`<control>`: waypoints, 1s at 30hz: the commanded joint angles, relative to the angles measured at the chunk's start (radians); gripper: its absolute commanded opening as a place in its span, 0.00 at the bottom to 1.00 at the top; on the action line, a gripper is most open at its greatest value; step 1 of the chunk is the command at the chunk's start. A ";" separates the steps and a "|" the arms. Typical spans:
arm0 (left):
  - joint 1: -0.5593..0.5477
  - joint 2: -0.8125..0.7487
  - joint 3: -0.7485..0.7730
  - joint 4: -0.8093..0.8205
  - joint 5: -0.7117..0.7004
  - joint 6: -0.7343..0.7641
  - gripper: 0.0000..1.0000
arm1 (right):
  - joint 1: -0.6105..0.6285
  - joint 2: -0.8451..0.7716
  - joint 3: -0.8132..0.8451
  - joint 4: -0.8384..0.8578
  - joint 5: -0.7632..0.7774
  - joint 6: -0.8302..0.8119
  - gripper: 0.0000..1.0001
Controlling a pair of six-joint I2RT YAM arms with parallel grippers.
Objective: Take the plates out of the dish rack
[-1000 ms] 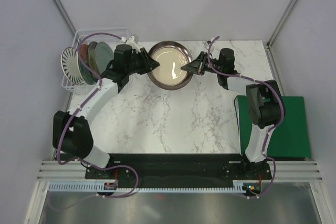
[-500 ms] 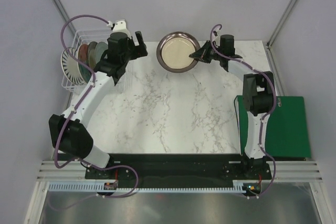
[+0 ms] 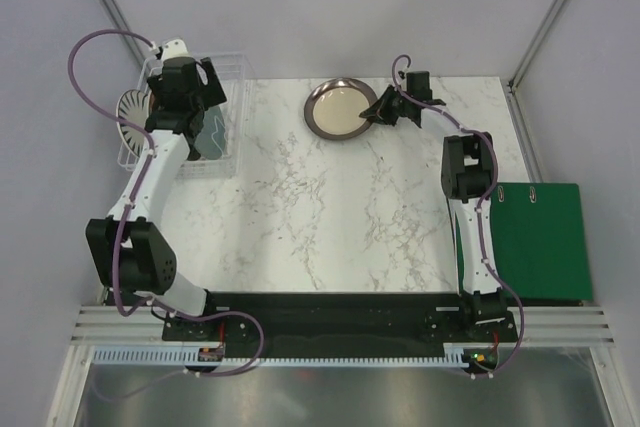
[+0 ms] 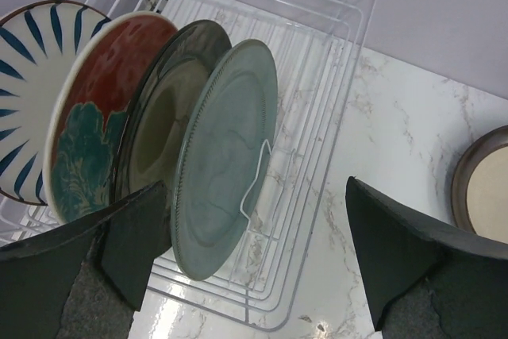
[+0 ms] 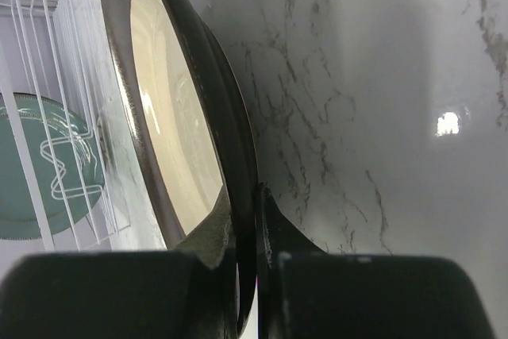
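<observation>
The white wire dish rack [image 4: 333, 77] [image 3: 228, 67] holds several upright plates: white with dark stripes [image 4: 32, 77] [image 3: 130, 112], red with teal flowers [image 4: 95, 132], black-rimmed dark olive [image 4: 159, 117] and grey-teal [image 4: 226, 156]. My left gripper [image 4: 262, 263] [image 3: 185, 97] hovers over them, open and empty, its fingers wide either side of the grey-teal plate and not touching it. The beige-centred brown plate [image 3: 338, 109] [image 5: 167, 132] is out of the rack at the back middle of the table. My right gripper [image 3: 378, 110] [image 5: 254, 236] is shut on its right rim.
A flat green board [image 3: 535, 242] lies at the table's right edge beside the right arm. The white marble tabletop [image 3: 330, 217] spreads between the arms. Grey walls close in behind and on both sides of the table.
My left gripper has let go of the brown plate, opened wide and swung left over the rack. The right gripper keeps the plate and has carried it slightly right and back.
</observation>
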 commanded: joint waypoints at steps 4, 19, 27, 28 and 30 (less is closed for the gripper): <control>0.007 0.080 0.016 -0.029 -0.081 0.025 1.00 | 0.017 -0.039 0.053 0.072 -0.068 -0.009 0.00; 0.042 0.185 -0.021 -0.032 -0.052 -0.029 1.00 | 0.037 -0.036 0.004 0.077 -0.069 -0.047 0.00; 0.062 0.244 -0.001 -0.038 0.005 -0.047 0.79 | 0.021 -0.016 0.010 0.049 -0.013 -0.036 0.49; 0.065 0.262 0.005 -0.040 0.013 -0.047 0.77 | 0.020 -0.020 0.004 0.039 -0.003 -0.041 0.58; 0.068 0.277 0.019 -0.038 0.028 -0.043 0.61 | 0.018 -0.031 -0.002 0.025 0.033 -0.059 0.61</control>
